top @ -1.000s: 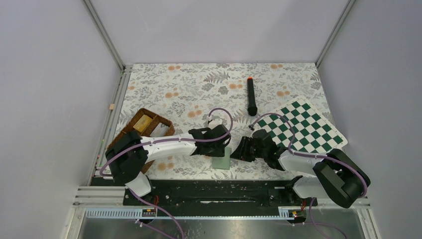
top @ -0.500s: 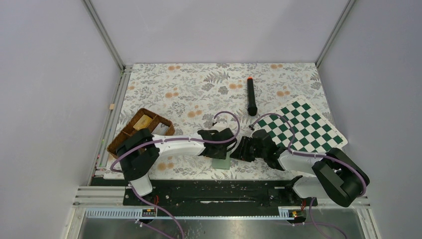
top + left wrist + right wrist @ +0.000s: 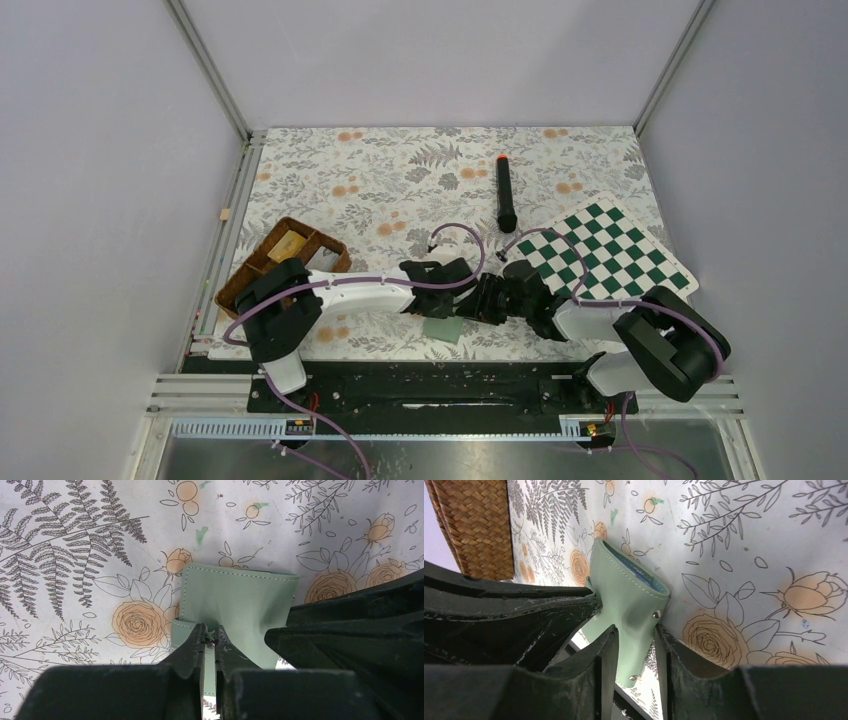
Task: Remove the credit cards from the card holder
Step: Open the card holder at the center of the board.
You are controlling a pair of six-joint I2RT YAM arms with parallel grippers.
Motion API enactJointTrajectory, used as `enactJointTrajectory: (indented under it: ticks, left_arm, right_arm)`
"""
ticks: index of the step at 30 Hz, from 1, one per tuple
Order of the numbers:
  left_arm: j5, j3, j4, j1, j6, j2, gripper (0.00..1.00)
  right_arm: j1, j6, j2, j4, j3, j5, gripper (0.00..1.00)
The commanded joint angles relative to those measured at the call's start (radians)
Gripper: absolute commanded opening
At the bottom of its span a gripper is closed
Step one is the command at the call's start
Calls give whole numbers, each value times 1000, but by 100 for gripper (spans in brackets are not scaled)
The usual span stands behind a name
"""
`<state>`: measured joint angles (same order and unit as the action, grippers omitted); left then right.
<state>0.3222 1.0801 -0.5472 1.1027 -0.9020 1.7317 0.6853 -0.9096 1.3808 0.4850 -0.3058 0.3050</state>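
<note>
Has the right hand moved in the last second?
Yes. The right hand shifted only slightly left, at the card holder.

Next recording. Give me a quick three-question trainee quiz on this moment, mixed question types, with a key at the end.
1. True or false: the card holder lies on the chessboard.
2. The left gripper has its jaws shut on: A) an edge of the card holder, B) the black pen, C) a corner of the chessboard.
3. Short answer: which wrist view shows the wicker tray?

Key: 1 false, it is on the floral cloth, between the two arms. 2 A. 3 the right wrist view.
</note>
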Motion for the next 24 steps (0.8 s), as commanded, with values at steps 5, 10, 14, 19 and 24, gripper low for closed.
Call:
enactJointTrajectory:
  ticks: [5,10,14,19,24]
  left_arm:
    - [-17,-23,6,0,-15,-54,0]
    - [-83,-107,71,-52,-6,-185,0]
    - [-161,-187,146,-99,-13,-257,0]
    - [-175,-219,135,-135,-9,-255,0]
    - [-123,-231,61,-162,-28,-252,2]
  right_arm:
    - [16,6,20,-88,-2,-114,5]
    - [16,60,-39,-225,-33,-192,0]
    - [16,91,-69,-288,-51,-231,0]
    - [15,146,-80,-313,-73,-221,0]
    - [16,261,-94,-412,-151,-212,0]
